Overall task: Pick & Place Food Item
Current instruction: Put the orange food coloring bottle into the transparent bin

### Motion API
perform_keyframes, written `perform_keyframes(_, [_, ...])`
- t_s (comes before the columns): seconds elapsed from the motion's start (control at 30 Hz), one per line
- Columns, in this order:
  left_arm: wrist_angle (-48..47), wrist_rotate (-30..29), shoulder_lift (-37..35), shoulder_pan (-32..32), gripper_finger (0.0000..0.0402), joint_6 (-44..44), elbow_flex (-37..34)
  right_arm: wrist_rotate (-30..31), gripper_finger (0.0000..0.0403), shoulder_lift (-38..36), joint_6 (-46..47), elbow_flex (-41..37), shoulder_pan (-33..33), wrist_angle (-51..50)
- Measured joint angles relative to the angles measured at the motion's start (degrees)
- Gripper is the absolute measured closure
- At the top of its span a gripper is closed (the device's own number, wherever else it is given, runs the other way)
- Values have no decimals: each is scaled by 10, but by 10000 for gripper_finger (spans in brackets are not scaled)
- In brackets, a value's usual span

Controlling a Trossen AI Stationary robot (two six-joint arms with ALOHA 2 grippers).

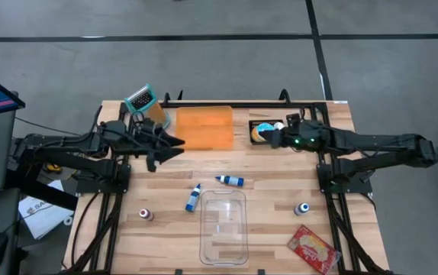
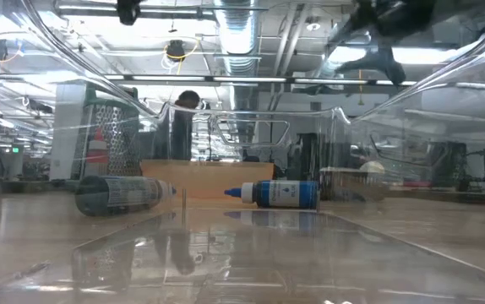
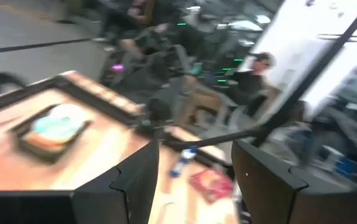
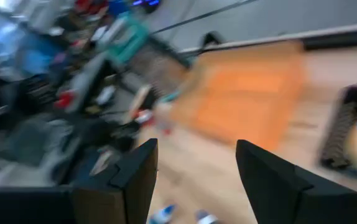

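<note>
The food item (image 1: 262, 132), a round blue, white and yellow thing, lies in a small black tray (image 1: 254, 122) at the table's far side, right of an orange cutting board (image 1: 204, 127). It also shows in the left wrist view as the food item (image 3: 55, 123). My right gripper (image 1: 271, 137) hovers open over the tray's right part, with nothing between its fingers (image 4: 135, 171). My left gripper (image 1: 175, 145) stands open and level at the board's left edge, also empty.
A clear container (image 1: 223, 226) sits at the near middle, with two blue bottles (image 1: 230, 180) (image 1: 194, 197) lying beyond it. Small bottles (image 1: 146, 215) (image 1: 302, 208) stand on either side. A red packet (image 1: 313, 248) lies near right and a grater (image 1: 140, 99) far left.
</note>
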Motion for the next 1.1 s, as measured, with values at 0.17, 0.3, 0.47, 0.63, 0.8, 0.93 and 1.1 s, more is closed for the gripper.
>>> perform_keyframes(0.17, [63,5,0,-14,202,52,3,-6,193,-13,42,0,33,68])
perform_keyframes(0.3, [-2,-51,1,-41,202,164,60,-65,194,-12,46,0,37,146])
perform_keyframes(0.47, [-350,-218,34,-64,202,226,214,-93,194,-13,37,0,43,202])
perform_keyframes(0.63, [-673,-257,105,-63,202,97,316,-93,194,-17,35,0,44,201])
perform_keyframes(0.8, [-877,-203,146,-73,202,-68,305,-93,194,-17,28,0,44,200])
perform_keyframes(0.93, [-901,-207,141,-84,202,-230,263,-93,194,-17,26,0,46,200])
perform_keyframes(1.1, [-805,-205,110,-79,202,-459,175,-90,194,-17,26,0,49,203])
